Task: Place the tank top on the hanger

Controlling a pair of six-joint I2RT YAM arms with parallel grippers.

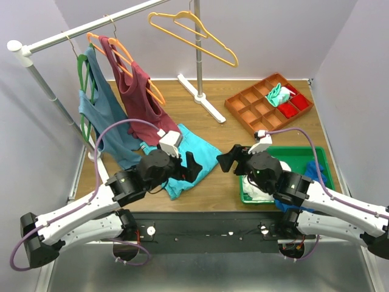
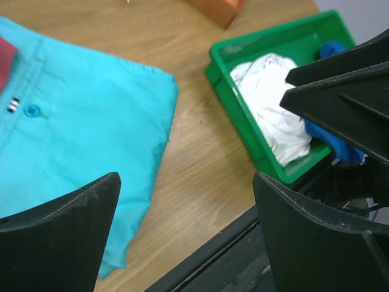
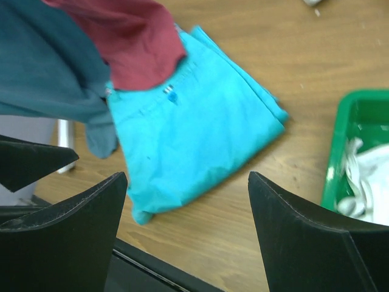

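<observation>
The maroon tank top [image 1: 137, 91] hangs on the orange hanger [image 1: 124, 58], whose hook is on the white rail [image 1: 91, 25] at the back left. Its lower hem also shows in the right wrist view [image 3: 137, 39]. My left gripper [image 1: 193, 165] is open and empty, high over the table above the turquoise garment's edge. My right gripper [image 1: 226, 159] is open and empty, facing the left one across a small gap near the table's middle front. Both are in front of the tank top.
A blue-grey tank top [image 1: 106, 115] hangs on a green hanger [image 1: 84, 97] left of the maroon one. A yellow hanger [image 1: 194, 36] hangs on the rail stand. A turquoise folded garment [image 1: 191, 152] lies on the table. A green bin [image 1: 322, 161] with white and blue cloths is at the right, an orange divided tray [image 1: 267, 100] behind it.
</observation>
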